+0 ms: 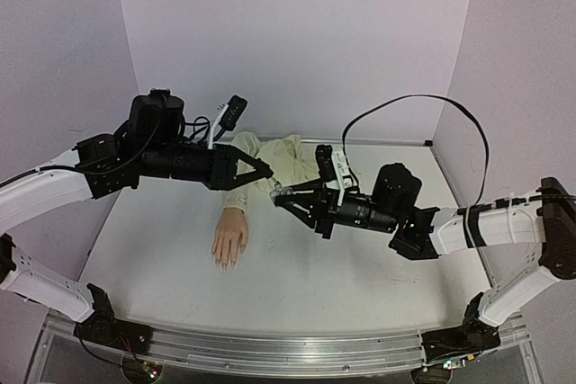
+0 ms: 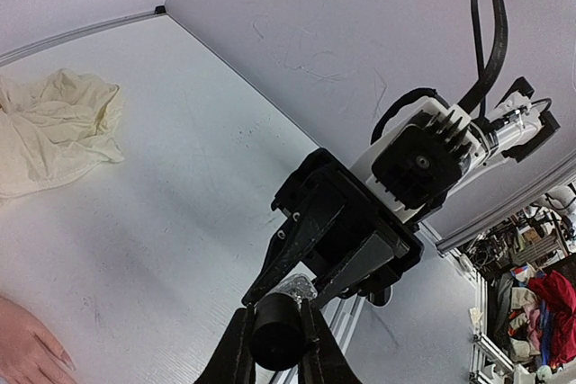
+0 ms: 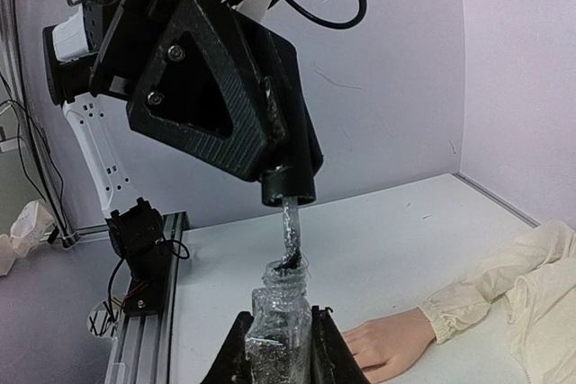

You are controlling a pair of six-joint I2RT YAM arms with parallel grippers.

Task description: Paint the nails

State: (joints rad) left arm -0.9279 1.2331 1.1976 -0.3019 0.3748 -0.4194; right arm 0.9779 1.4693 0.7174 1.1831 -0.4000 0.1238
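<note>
Mannequin hand (image 1: 230, 238), pale peach, lying on a white table (image 1: 342, 267).
Top view: left gripper (image 1: 267, 171) and right gripper (image 1: 281, 196) meet over the cream fabric sleeve (image 1: 279, 157); the nails (image 1: 227, 263) point toward the bases. Left wrist: jaws clenched on a black cylindrical cap (image 2: 276, 334). Right wrist: jaws clamped on a small clear glass bottle (image 3: 279, 330), translucent brush stem (image 3: 290, 231) in its neck.

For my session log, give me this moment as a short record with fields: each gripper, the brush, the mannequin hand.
left gripper: shut on the black cap, brush below it
right gripper: shut on the polish bottle, held upright
brush: tip in the bottle's neck
mannequin hand: flat on the table, clear of both grippers
nails: too small to tell if painted
sleeve: cream, bunched toward the back wall
</note>
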